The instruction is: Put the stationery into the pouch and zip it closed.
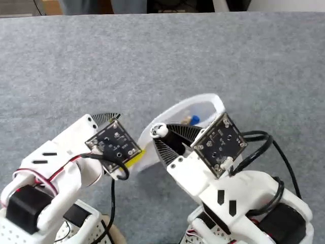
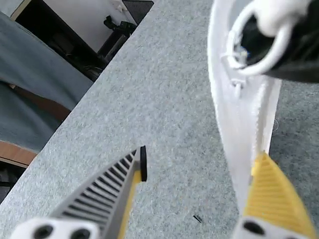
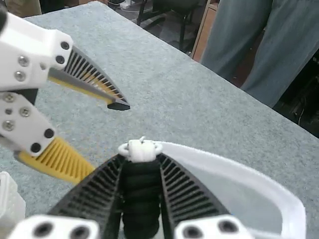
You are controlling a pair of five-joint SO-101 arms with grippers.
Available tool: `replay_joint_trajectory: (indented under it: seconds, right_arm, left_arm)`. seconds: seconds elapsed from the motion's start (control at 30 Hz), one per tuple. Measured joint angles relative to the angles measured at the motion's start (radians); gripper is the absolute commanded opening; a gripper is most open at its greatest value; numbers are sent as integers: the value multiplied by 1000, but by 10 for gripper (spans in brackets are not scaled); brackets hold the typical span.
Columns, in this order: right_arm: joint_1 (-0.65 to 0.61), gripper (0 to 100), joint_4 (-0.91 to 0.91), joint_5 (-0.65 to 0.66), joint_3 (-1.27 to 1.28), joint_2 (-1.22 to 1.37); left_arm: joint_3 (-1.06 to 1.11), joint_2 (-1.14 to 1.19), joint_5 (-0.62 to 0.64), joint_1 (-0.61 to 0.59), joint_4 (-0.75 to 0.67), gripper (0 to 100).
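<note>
A white pouch (image 1: 209, 108) lies on the grey table with its mouth partly open; a blue and a gold item (image 1: 193, 120) show inside. My right gripper (image 1: 163, 138) is shut on the black, white-topped zipper pull (image 3: 141, 148), at the pouch's end nearer my left arm. The pouch rim (image 3: 239, 175) curves away behind it. My left gripper (image 2: 202, 162) is open right beside that end. Its yellow-padded finger (image 2: 266, 186) rests on the pouch's narrow tip (image 2: 244, 134). Its other finger (image 2: 134, 167) hangs over bare table.
Grey felt covers the table (image 1: 152, 56), with free room on the far side and to the left of the pouch. The far table edge (image 1: 162, 13) borders dark furniture. Both arm bodies crowd the near edge.
</note>
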Motion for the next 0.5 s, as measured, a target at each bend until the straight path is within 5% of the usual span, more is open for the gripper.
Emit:
replay_joint_trajectory:
  seconds: [0.5]
  right_arm:
    - [-23,12,5,0,0,3]
  left_arm:
    - [-9,0,0,140,29,318]
